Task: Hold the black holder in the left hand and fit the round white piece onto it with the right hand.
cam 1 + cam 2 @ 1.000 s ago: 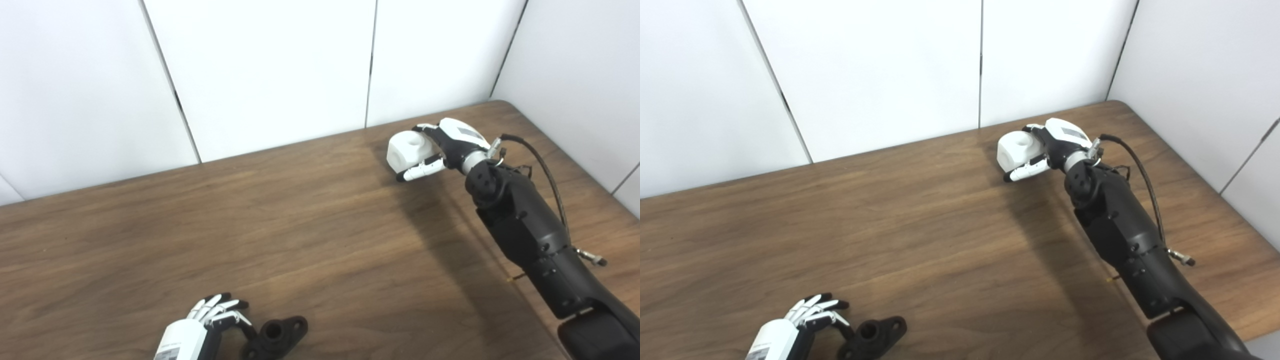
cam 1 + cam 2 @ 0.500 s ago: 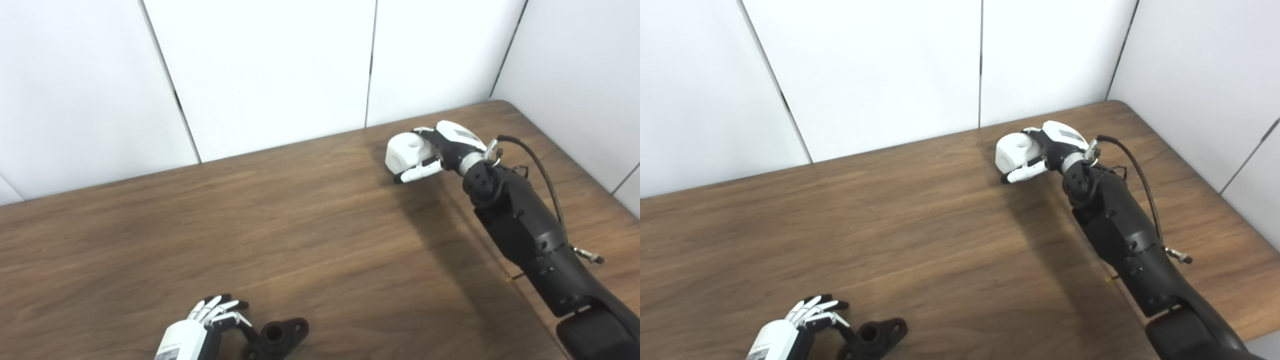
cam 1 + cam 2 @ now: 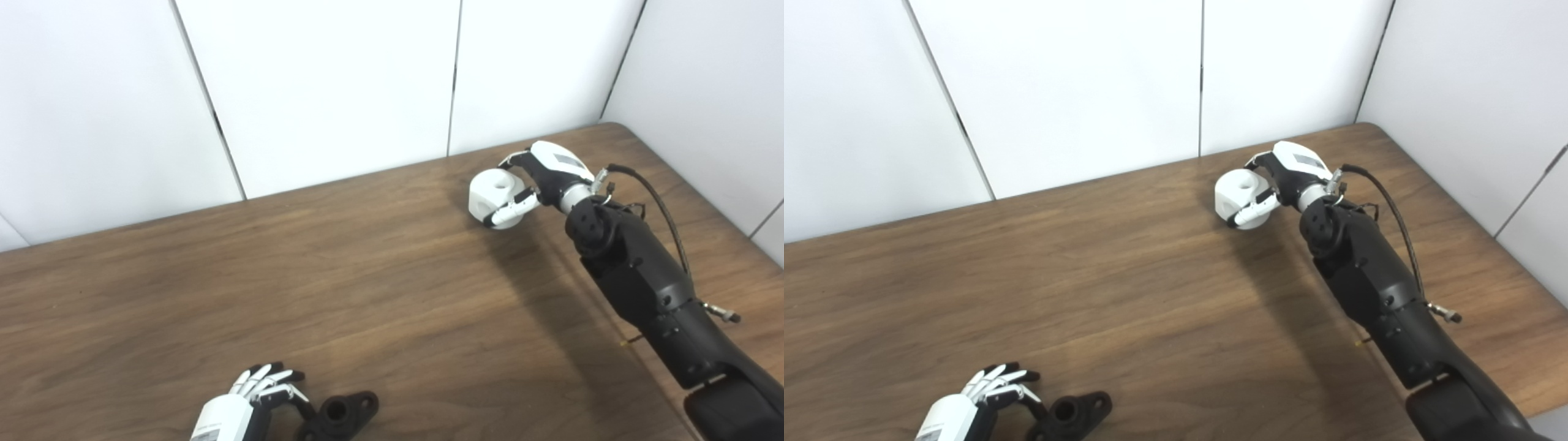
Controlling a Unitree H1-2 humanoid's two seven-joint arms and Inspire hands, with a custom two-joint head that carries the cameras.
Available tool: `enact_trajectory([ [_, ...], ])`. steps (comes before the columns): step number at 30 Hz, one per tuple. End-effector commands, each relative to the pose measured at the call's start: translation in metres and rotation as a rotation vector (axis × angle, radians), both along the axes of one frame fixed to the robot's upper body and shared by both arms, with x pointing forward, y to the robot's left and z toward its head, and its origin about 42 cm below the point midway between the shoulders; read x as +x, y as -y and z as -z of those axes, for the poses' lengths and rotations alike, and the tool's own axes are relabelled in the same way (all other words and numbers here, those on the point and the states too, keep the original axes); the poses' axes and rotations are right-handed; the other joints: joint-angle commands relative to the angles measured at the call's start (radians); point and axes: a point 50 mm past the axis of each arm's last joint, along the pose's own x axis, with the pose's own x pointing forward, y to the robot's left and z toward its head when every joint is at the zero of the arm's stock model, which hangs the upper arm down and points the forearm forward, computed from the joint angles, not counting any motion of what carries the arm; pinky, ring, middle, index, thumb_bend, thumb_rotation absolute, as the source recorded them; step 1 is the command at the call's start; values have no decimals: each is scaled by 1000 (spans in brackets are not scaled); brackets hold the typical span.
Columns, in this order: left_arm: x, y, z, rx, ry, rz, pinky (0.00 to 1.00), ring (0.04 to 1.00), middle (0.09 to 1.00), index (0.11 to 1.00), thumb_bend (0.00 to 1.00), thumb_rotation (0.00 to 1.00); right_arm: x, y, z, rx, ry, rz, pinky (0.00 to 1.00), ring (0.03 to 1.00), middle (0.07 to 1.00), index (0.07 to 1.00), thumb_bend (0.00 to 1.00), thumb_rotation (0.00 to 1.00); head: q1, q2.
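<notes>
Round white piece (image 3: 493, 190), with a hole in its top face, sits clasped in the right hand (image 3: 539, 179) over the counter's (image 3: 367, 275) far right. Left hand (image 3: 986, 395), fingers loosely curled, holds the black holder (image 3: 1072, 414) by its left end near the front edge.

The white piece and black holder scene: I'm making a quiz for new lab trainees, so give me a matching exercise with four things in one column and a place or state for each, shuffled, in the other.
Things:
1. round white piece
2. black holder
3. left robot hand
4. right robot hand

States:
A. lying on the table's near edge
B. closed around the white piece
C. held at the far right of the table
D. fingers at the holder's left end

Pairs: 1-C, 2-A, 3-D, 4-B
</notes>
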Motion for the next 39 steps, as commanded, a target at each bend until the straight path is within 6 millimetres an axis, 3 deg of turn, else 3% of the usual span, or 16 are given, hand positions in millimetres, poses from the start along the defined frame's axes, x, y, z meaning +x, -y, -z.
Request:
enact_trajectory([
  [1,-15,-4,17,31,-129,-4,916,890,785,487,515,41,5,4,-25,-42,97,-12,888,974,891,494,507,162,0,2],
  [14,-15,-3,17,20,-127,-6,924,895,787,488,515,40,3,6,-24,-71,113,-17,922,999,899,490,505,153,10,6],
  [22,-14,1,17,32,-127,-6,908,887,783,488,515,41,-12,3,-33,-65,150,-62,912,1000,899,491,506,157,33,12],
  [27,-13,3,17,42,-139,-9,897,887,787,488,515,41,-31,-6,-43,-15,177,-120,931,1000,900,488,507,157,55,16],
  [32,-11,6,16,32,-144,-13,897,885,787,488,515,42,-60,-24,-56,138,165,-195,938,1000,908,487,508,154,74,25],
  [39,-8,14,13,44,-140,-13,878,877,783,488,516,42,-101,-49,-67,198,125,-331,929,994,904,487,510,158,109,50],
])
